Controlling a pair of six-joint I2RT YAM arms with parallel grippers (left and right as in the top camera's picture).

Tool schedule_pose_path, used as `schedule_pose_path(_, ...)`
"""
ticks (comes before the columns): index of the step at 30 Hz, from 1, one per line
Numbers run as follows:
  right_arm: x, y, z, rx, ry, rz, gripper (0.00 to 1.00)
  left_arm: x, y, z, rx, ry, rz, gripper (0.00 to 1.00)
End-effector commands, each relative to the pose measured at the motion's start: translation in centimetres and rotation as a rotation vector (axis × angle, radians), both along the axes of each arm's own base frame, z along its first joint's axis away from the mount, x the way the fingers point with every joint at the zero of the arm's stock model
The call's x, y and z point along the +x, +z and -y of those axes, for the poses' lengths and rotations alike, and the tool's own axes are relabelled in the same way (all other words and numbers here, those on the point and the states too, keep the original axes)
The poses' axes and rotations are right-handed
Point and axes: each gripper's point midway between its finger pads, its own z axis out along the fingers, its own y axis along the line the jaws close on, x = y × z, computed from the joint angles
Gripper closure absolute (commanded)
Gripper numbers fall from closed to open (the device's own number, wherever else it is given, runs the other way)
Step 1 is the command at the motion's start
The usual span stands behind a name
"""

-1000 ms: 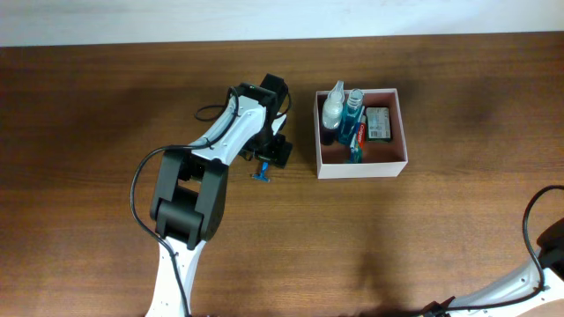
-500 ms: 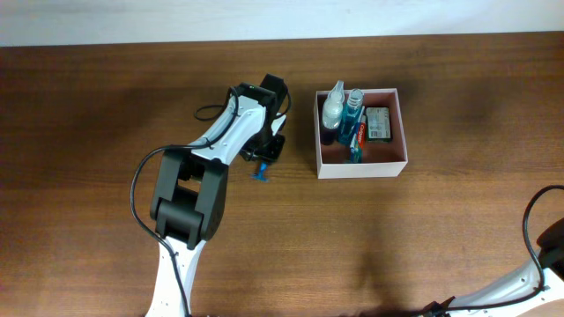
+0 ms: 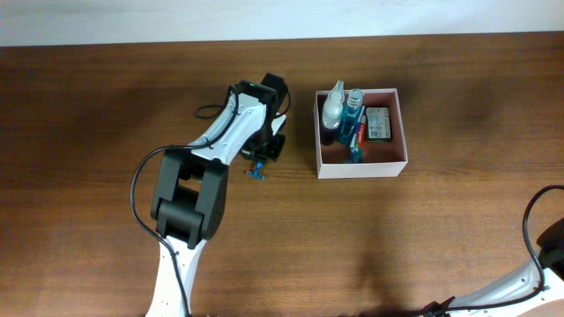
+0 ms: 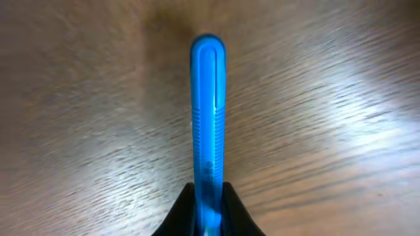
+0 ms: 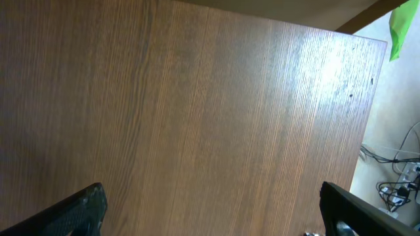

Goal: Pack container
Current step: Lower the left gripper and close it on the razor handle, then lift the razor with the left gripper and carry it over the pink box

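The container [image 3: 361, 170] sits on the brown worktop [image 3: 88, 106] in the upper middle of the overhead frame, a little right of centre. Its thin white walls frame a reddish-brown floor. Inside, along its left and upper part, are a clear spray bottle [image 3: 332, 107], a blue bottle [image 3: 354, 111], a red-and-white tube [image 3: 359, 134] and a dark packet [image 3: 380, 124]; the lower right of the floor is bare. Just left of the container, apart from its wall, the left claw [image 4: 209, 211] is clenched on the lower end of a slim blue handle [image 4: 208, 111], whose ribbed length runs straight up the middle of the left wrist frame above the wood grain. Whether the handle touches the worktop cannot be told. The right claw [image 5: 210, 213] is spread wide over bare wood, its dark fingertips [image 5: 82, 211] at the lower corners of the right wrist frame.
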Motion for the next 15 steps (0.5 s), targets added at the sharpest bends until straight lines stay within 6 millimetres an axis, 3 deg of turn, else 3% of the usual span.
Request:
schedule_pose_path(1,-0.3,0.3,-0.1,-0.009,0.001,-0.010,0.01,2.4,3.0,1.1,-0.046,-0.004,0.075,0.93)
schedule_pose_path(5,-0.3,0.3,-0.1,-0.009,0.001,-0.010,0.01,4.4,7.6,2.0,-0.086,-0.005,0.162,0.93)
schedule_pose_path(8,-0.3,0.3,-0.1,-0.009,0.001,-0.010,0.01,6.3,13.2,2.9,-0.140,-0.006,0.284,0.93)
schedule_pose_path(9,-0.3,0.3,-0.1,-0.009,0.001,-0.010,0.01,7.1,16.2,3.2,-0.172,-0.006,0.354,0.93)
schedule_pose_path(11,-0.3,0.3,-0.1,-0.009,0.001,-0.010,0.01,8.0,20.2,3.7,-0.218,-0.007,0.455,0.93)
schedule_pose_path(15,-0.3,0.3,-0.1,-0.009,0.001,-0.010,0.01,8.3,26.3,5.1,-0.298,-0.029,0.616,0.92)
